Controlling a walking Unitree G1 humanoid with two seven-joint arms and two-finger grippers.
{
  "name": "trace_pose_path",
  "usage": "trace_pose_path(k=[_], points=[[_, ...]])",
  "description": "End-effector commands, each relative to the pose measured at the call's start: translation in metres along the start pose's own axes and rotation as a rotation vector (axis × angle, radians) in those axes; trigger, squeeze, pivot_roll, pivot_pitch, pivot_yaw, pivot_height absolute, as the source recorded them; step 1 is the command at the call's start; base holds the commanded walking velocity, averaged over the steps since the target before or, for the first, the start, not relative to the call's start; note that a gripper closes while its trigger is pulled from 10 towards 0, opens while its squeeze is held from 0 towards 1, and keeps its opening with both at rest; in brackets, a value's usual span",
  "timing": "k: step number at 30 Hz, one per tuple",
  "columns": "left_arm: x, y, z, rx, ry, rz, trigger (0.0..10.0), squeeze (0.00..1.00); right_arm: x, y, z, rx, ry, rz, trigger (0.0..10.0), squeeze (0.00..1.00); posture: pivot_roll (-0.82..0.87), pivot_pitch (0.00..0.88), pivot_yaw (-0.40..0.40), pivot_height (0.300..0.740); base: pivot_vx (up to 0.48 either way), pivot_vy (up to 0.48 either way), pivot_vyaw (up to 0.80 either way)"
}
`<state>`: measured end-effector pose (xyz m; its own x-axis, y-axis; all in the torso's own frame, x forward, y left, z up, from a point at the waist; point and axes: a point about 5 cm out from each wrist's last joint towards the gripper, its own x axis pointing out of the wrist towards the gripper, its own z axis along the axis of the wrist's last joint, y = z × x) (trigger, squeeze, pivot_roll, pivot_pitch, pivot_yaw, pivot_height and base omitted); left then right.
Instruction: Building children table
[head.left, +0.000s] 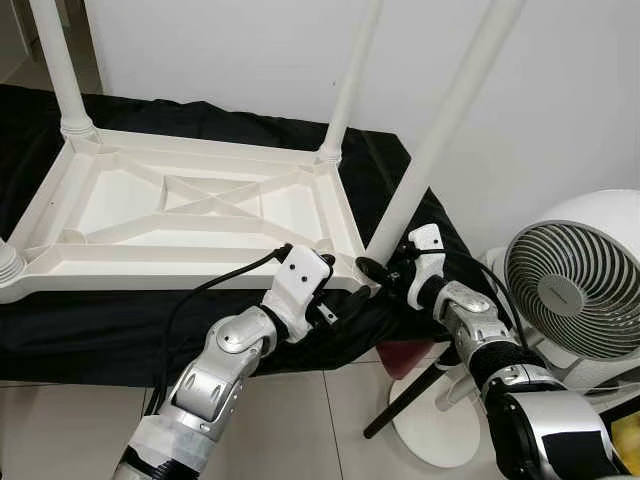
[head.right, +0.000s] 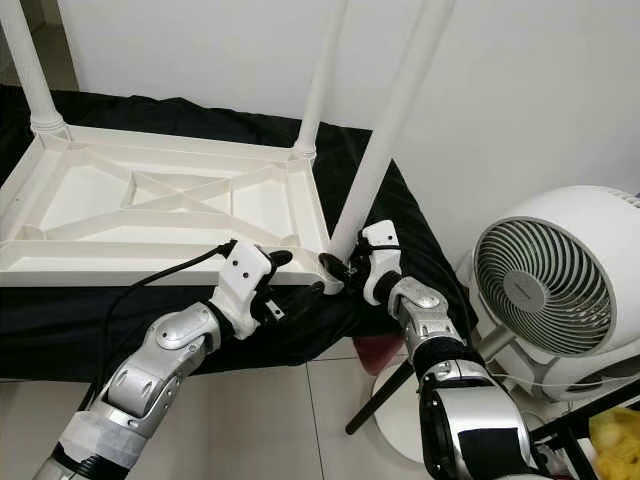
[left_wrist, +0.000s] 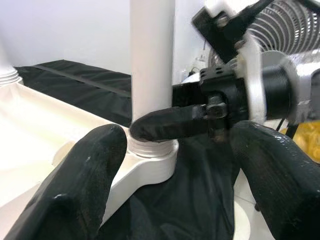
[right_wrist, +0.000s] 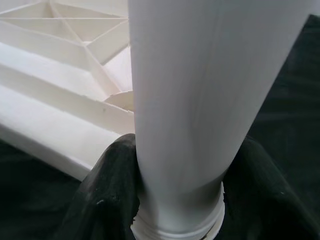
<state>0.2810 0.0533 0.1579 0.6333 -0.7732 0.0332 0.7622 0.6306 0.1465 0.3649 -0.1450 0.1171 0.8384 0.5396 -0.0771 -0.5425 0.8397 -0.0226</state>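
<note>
A white plastic children's table (head.left: 150, 268) lies upside down on a black cloth. Two legs stand upright at its far corners (head.left: 60, 60) (head.left: 350, 80). A third white leg (head.left: 440, 130) leans to the right out of the near right corner socket (left_wrist: 152, 155). My right gripper (head.left: 378, 268) is shut on the base of this leg, a black finger (right_wrist: 107, 195) on each side of it. My left gripper (head.right: 295, 275) is open just in front of the same corner, its fingers (left_wrist: 85, 185) spread wide on either side of the socket.
The black cloth (head.left: 100, 330) hangs over the front edge of the low surface. A large white fan (head.left: 570, 285) stands close on the right, with a round white base (head.left: 430, 430) and a black rod (head.left: 400, 400) on the tiled floor. A white wall rises behind.
</note>
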Motion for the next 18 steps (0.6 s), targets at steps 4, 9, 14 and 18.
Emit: trace_pose_path(k=[4,9,14,18], points=[[0.002,-0.009,0.000,-0.020,-0.005,-0.055,10.0,0.00,-0.004,0.001,-0.018,0.038,0.071,-0.115,10.0,0.00,-0.02,0.000,-0.174,0.740,0.000,0.000,0.00],[0.000,-0.010,0.000,-0.026,-0.003,-0.052,10.0,0.00,0.002,0.010,-0.014,0.092,0.033,-0.253,10.0,0.00,-0.01,0.000,-0.182,0.740,0.000,0.000,0.00],[-0.003,-0.009,-0.003,-0.025,0.008,-0.039,10.0,0.00,0.001,0.030,-0.019,0.169,0.042,-0.532,10.0,0.00,-0.01,0.000,-0.187,0.740,0.000,0.000,0.00],[-0.003,-0.008,-0.003,-0.024,0.010,-0.036,10.0,0.00,0.002,0.049,-0.017,0.226,0.024,-0.597,10.0,0.00,-0.01,0.000,-0.188,0.740,0.000,0.000,0.00]])
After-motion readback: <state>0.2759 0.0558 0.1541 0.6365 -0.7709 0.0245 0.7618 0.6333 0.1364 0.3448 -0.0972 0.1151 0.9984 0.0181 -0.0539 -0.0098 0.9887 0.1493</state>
